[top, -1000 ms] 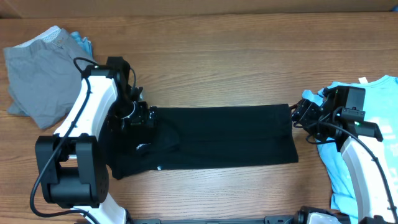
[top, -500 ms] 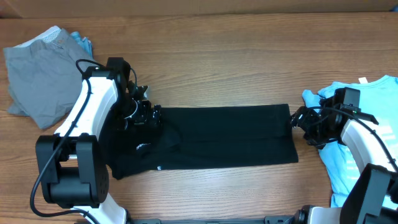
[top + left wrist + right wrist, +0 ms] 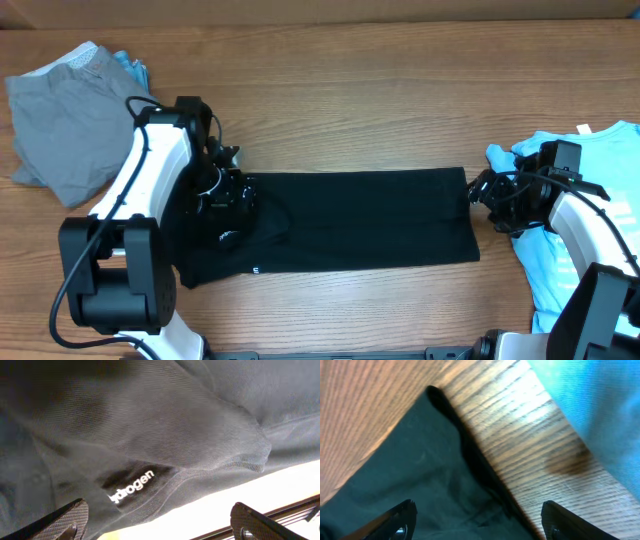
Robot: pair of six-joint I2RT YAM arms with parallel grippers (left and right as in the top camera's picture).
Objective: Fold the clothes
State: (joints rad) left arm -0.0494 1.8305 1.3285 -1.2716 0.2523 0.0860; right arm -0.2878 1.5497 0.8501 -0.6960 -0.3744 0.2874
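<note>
Black short-sleeved T-shirt [image 3: 350, 220] lies as a long band across the wooden bench [image 3: 350, 80]. The left hand [image 3: 228, 190] and right hand [image 3: 488, 198], both wide and empty, hover at opposite ends, seemingly placed for another fold.

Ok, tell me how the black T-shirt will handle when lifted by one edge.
Probably floppy: the black T-shirt lies flat and bunches into soft folds near its label. Likely light, being thin knit. It may drag rather than slide on the wooden table.

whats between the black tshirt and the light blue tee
Bare wooden table, shown in the right wrist view; overhead, the right gripper hovers above it.
</note>
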